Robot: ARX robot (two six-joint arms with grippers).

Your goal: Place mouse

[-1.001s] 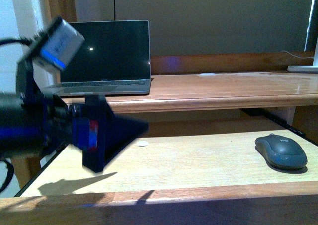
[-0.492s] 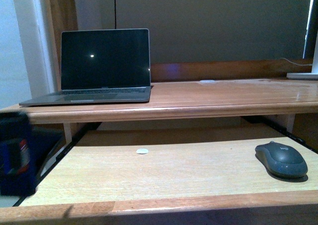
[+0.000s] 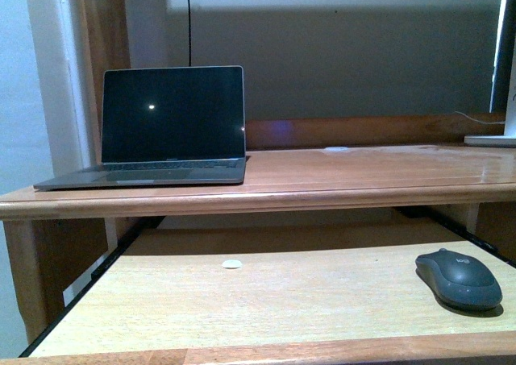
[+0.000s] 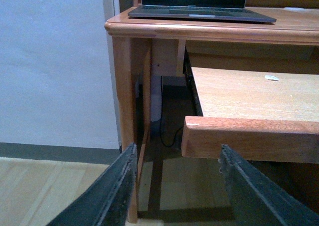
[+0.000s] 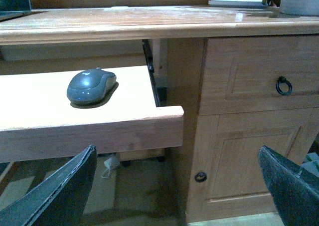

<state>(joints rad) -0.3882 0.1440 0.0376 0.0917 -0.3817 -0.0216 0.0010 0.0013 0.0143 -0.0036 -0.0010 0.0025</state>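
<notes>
The dark grey mouse [image 3: 458,278] lies on the pull-out wooden shelf [image 3: 242,300] at its right end; it also shows in the right wrist view [image 5: 91,85]. Neither arm shows in the front view. My left gripper [image 4: 177,191] is open and empty, held low in front of the shelf's left front corner, below the shelf edge. My right gripper [image 5: 182,191] is open wide and empty, low in front of the shelf's right front corner and the desk cabinet, well short of the mouse.
An open laptop [image 3: 161,131] with a dark screen stands on the upper desktop [image 3: 363,172] at the left. A small white disc [image 3: 232,263] lies on the shelf. A cabinet with a ring-pull drawer [image 5: 283,85] is to the right. The wall is at the left [image 4: 55,61].
The left arm, which filled the left of the front view a second ago, has dropped out of that view. The camera view has shifted slightly upward. The mouse has not moved.
</notes>
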